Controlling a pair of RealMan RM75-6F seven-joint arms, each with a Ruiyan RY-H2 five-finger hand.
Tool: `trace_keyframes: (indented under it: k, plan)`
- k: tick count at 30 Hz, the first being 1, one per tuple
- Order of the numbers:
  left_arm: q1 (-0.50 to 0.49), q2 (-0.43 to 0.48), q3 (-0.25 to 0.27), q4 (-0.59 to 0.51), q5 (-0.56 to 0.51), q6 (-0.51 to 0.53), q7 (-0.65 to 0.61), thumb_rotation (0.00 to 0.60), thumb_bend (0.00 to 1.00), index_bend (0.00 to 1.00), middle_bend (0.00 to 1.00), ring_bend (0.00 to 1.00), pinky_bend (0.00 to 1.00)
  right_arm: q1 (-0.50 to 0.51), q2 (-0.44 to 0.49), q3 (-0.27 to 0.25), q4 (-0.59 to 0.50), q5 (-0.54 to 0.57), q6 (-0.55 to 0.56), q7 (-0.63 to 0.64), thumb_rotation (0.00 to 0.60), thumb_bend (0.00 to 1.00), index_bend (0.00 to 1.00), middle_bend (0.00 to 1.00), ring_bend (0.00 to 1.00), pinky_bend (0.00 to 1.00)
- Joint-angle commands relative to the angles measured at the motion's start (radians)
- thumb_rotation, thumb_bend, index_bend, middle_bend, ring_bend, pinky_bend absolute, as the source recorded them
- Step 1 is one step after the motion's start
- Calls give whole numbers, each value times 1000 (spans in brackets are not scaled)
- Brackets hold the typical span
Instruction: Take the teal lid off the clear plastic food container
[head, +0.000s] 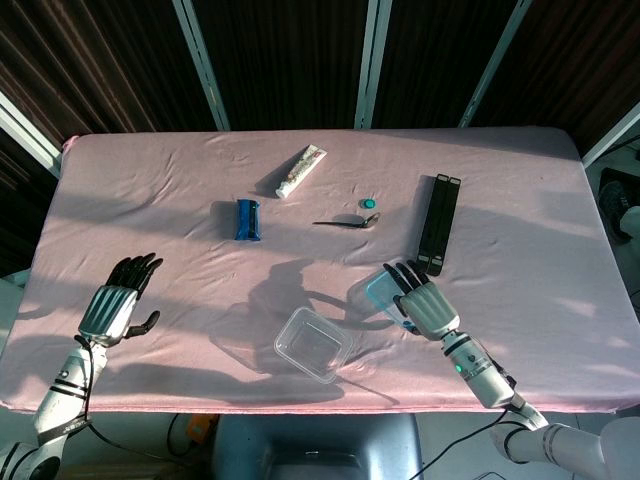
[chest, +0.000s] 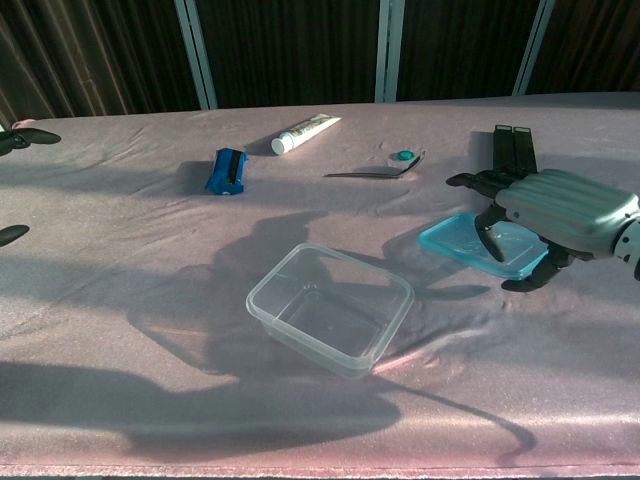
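The clear plastic food container (head: 314, 345) (chest: 330, 308) stands open and empty near the table's front edge, with no lid on it. The teal lid (head: 379, 291) (chest: 462, 240) lies low and almost flat on the cloth to the container's right. My right hand (head: 425, 305) (chest: 560, 212) holds it, fingers over its top and thumb at its near edge. My left hand (head: 118, 305) is far off at the left edge of the table, open and holding nothing. Only its fingertips (chest: 14, 138) show in the chest view.
A pink cloth (head: 150, 200) covers the table. At the back lie a toothpaste tube (head: 301, 170), a blue object (head: 247, 218), a metal spoon (head: 345, 221) with a small teal cap (head: 369, 203) beside it, and a pair of black bars (head: 438, 222) just beyond my right hand.
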Motion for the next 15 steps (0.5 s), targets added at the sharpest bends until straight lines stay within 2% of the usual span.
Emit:
trace_keyframes:
  k: [1,4,8,11,13,15]
  plan:
    - [24,20,11,-10,13,26,2,600,328,0,0,0,0,-25,116,-35,-160,18,-26,0,600,116,0,0,0,0]
    - [71,58,32,-52,17,74,47,600,327,0,0,0,0,-61,222,-60,-286,2,19,-11,600,110,0,0,0,0]
    - [169,107,60,-149,6,195,157,600,337,0,0,0,0,-155,373,-104,-449,-4,135,-53,600,110,0,0,0,0]
    - [268,121,83,-215,-4,326,264,600,347,0,0,0,0,-279,466,-139,-539,13,292,-92,600,109,0,0,0,0]
    - [321,108,93,-221,21,410,278,600,347,0,0,0,0,-365,487,-152,-547,28,404,-108,600,109,0,0,0,0]
    - [358,85,101,-186,62,469,240,600,348,0,0,0,0,-437,482,-151,-523,46,499,-85,600,109,0,0,0,0]
